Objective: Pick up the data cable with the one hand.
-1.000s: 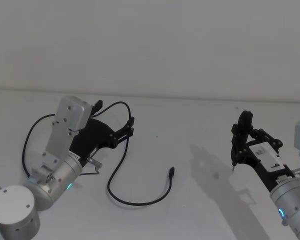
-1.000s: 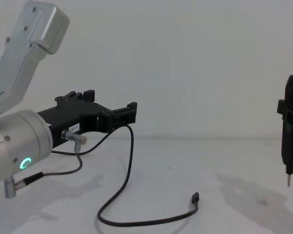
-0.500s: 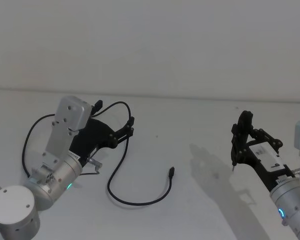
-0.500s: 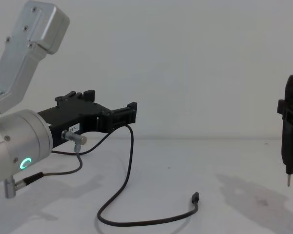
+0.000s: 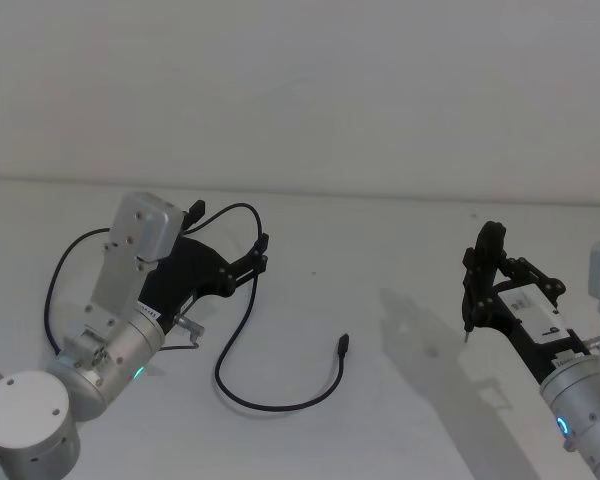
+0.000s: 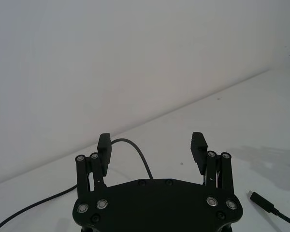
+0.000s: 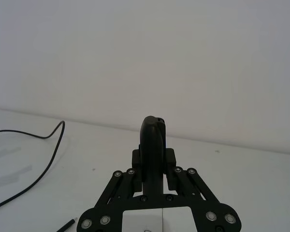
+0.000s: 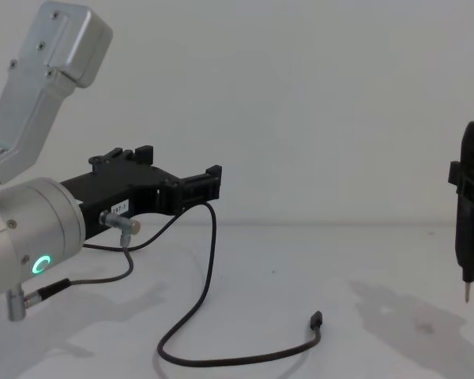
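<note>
Data cable (image 5: 344, 346) trails over the bench (image 5: 400, 250) between the wide-open left gripper's (image 6: 152, 145) fingers; the right gripper (image 7: 153, 166), well apart, clamps a pen tool (image 7: 153, 130).

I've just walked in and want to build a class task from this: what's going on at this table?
The left gripper is at the data cable with its fingers spread open. A raised stretch of cable passes close by one finger; whether it rests on that finger I cannot tell. The cable's plug lies on the table. The right gripper hovers far to the right, shut on a pen-shaped tool.
</note>
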Available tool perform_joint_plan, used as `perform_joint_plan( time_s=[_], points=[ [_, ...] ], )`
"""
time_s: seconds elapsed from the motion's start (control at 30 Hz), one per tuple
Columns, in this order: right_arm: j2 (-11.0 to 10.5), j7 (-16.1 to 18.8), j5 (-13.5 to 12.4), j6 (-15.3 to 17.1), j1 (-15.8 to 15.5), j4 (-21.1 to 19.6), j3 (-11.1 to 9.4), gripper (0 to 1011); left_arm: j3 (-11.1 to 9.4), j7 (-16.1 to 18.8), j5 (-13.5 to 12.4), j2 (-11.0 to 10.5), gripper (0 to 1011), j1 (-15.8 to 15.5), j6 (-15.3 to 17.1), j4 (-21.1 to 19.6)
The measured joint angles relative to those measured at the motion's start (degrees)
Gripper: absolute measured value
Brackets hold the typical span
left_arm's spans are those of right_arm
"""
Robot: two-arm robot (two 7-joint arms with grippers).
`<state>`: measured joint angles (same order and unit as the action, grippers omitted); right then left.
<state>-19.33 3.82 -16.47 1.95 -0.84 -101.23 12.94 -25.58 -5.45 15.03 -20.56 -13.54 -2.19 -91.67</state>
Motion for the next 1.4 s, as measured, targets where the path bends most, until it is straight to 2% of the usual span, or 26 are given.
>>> perform_joint_plan(
  time_s=[0.37,0.6,0.87,1.17,1.4],
  points=[
    [0.0,0.0,0.0,0.0,0.0,0.0,0.0,268,-0.1,-0.4,-0.1,-0.2,1002,-0.1,0.0,0.0],
    [0.0,0.0,0.0,0.0,0.0,0.0,0.0,268,-0.8,-2.9,-0.8,-1.6,1002,-0.8,0.4,-0.1],
    [0.0,0.0,0.0,0.0,0.0,0.0,0.0,268,-1.9,-7.6,-1.3,-4.0,1002,-1.9,1.0,-0.8],
    [0.0,0.0,0.0,0.0,0.0,0.0,0.0,268,-3.0,-14.7,-1.3,-7.8,1002,-3.2,2.4,-2.5],
    [0.0,0.0,0.0,0.0,0.0,0.0,0.0,268,-4.2,-21.5,-1.3,-11.8,1002,-4.8,4.7,-4.7]
  ],
)
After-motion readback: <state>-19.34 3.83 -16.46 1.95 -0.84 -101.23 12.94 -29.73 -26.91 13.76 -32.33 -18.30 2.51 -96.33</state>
